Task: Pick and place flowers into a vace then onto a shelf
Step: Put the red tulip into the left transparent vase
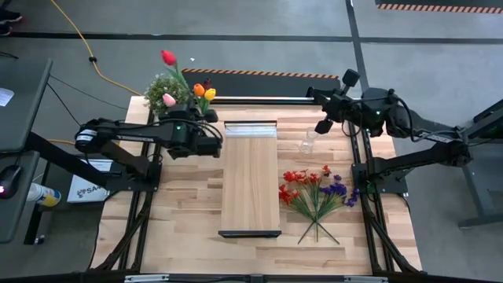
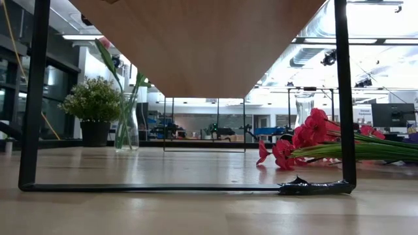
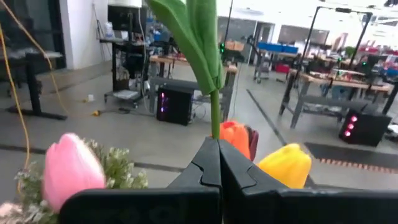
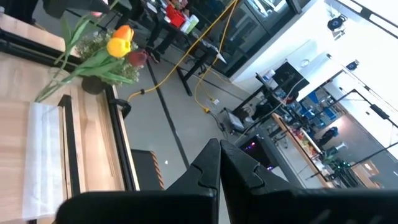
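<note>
Left tool point(image 3: 219, 163) clenched (on a tulip stem) beside the flowers point(image 1: 182, 88) — right tool point(image 4: 220, 163) clenched too.

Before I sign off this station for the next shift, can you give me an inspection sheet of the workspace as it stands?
Surface: light butcher-block wooden tabletop, no spills seen.
Job's things: long narrow light-wood shelf plank in mid-table; red and purple artificial flower sprays lying loose right of it; yellow, orange, pink and red tulips at the back left corner; clear glass vase near the right arm.
Clutter: bushy green potted plant by the tulips.
Hands: left hand shut on a green tulip stem; right hand shut, holding nothing, raised.
Cables: yellow cable on the floor.
Surroundings: grey floor, striped hazard tape.
</note>
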Available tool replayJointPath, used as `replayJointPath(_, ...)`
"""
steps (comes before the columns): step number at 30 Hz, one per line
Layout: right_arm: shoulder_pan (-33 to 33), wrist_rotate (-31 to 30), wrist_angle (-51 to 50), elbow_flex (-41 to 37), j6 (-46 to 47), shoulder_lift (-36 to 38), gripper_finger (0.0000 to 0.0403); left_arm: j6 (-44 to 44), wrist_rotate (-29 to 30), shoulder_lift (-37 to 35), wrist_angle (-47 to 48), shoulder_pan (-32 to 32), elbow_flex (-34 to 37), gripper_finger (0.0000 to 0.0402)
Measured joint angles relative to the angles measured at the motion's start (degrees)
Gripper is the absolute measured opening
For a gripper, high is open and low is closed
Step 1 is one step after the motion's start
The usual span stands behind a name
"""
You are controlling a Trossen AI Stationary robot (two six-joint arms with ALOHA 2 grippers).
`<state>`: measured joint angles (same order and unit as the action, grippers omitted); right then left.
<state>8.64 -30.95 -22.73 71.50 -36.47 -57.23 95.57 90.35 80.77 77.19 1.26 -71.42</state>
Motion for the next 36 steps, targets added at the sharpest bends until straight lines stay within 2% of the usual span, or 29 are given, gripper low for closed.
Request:
replayJointPath(8, 1.16, -0.14, -1.68, 0.00, 0.00, 0.00, 0.0000, -1.30, -0.35, 2.36, 0.39, 2.14, 0.15, 0.0021)
replayJointPath(24, 1.14, -0.04, -1.70, -0.01, 0.01, 0.00, 0.0000, -0.69, -0.38, 6.22, -0.29, 2.14, 0.27, 0.0021)
replayJointPath(36, 1.12, 4.47, -1.89, 0.00, 0.44, 0.00, 0.0000, 0.05, -0.18, 10.41, -0.63, 2.12, 0.20, 0.0021)
